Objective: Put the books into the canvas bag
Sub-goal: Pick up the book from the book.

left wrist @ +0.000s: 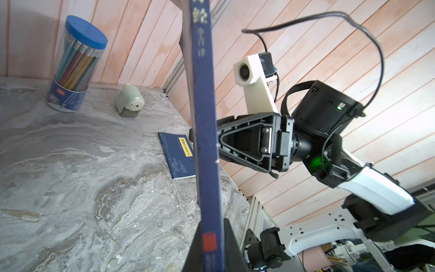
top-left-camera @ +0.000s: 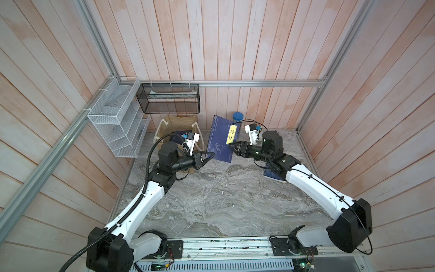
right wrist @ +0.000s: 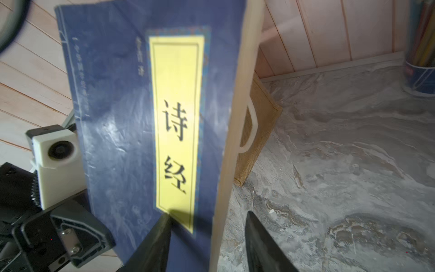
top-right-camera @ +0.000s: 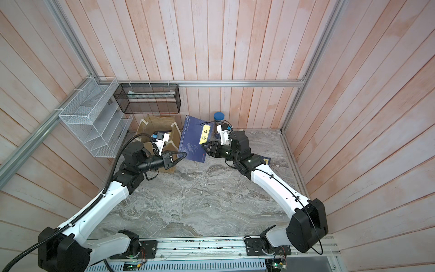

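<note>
- Seemingly a first book [top-left-camera: 180, 135] sits in the bag [top-left-camera: 179, 121].
- Left gripper [top-left-camera: 211, 154] clamps the second book [top-left-camera: 220, 139] beside it; right gripper [top-left-camera: 231, 145] has its jaws parted.
- Third book [top-left-camera: 273, 176] lies behind the right gripper.

1. Left arm [top-left-camera: 143, 200] reaches forward from the near rail, wrist turned inward, and its pincer [top-left-camera: 211, 154] points at the right arm [top-left-camera: 313, 186].
2. Left pincer jaws are closed on the lower spine of the navy book [top-left-camera: 221, 139], with fingers [left wrist: 233, 249] on either side.
3. Right arm is mirrored, its pincer [top-left-camera: 231, 144] pointing back at the left arm.
4. Right pincer jaws are parted and straddle the book's page edge. One finger [right wrist: 155, 245] is at the cover; the other stands clear.
</note>
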Controlling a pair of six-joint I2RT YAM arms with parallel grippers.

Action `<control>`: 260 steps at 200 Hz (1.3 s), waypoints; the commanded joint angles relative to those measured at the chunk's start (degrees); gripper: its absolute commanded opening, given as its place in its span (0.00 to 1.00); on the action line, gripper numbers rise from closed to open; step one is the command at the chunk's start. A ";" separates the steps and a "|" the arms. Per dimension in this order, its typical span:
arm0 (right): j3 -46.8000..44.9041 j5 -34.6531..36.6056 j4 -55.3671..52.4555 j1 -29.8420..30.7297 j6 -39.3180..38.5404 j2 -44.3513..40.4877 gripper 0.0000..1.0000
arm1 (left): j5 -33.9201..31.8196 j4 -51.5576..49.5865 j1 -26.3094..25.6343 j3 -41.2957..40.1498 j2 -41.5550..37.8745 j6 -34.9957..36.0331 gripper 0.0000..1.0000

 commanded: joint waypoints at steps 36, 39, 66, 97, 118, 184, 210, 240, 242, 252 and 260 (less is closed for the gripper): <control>-6.37 -7.91 14.24 -2.17 9.19 -2.84 0.54 | 6.98 9.34 2.01 -3.90 -1.72 -6.73 0.00; -6.71 -8.33 14.89 -2.23 9.64 -2.84 0.55 | 7.22 10.18 2.06 -4.15 -1.72 -7.43 0.00; -7.98 -10.69 18.79 -2.41 12.83 -2.62 0.54 | 9.11 17.17 2.53 -5.81 -1.16 -12.66 0.00; -8.82 -13.41 20.40 -2.41 15.03 -2.46 0.54 | 10.56 19.98 2.90 -6.30 -0.15 -15.39 0.00; -10.00 -15.37 23.90 -2.46 16.83 -2.97 0.50 | 10.59 21.79 2.92 -6.77 -0.11 -17.09 0.00; -10.65 -15.29 23.56 -2.46 13.79 -5.78 0.00 | 9.59 15.11 2.93 -6.08 -1.01 -15.34 0.00; -10.29 -15.05 21.04 -2.42 12.17 -6.28 0.00 | 8.99 12.58 3.07 -5.33 -1.63 -14.21 0.08; -9.63 -15.46 18.24 -2.39 10.31 -6.93 0.00 | 7.46 6.20 4.32 -1.08 -1.09 -11.43 0.36; -9.59 -15.60 18.08 -2.28 10.17 -6.90 0.00 | 7.35 5.69 4.48 -0.61 -0.97 -11.08 0.37; -9.39 -15.93 17.29 -2.15 9.65 -7.10 0.00 | 7.02 2.46 5.11 1.45 -0.22 -9.56 0.41; -9.25 -16.16 16.88 -1.96 9.37 -7.15 0.00 | 6.26 -0.24 5.48 3.17 0.43 -8.16 0.44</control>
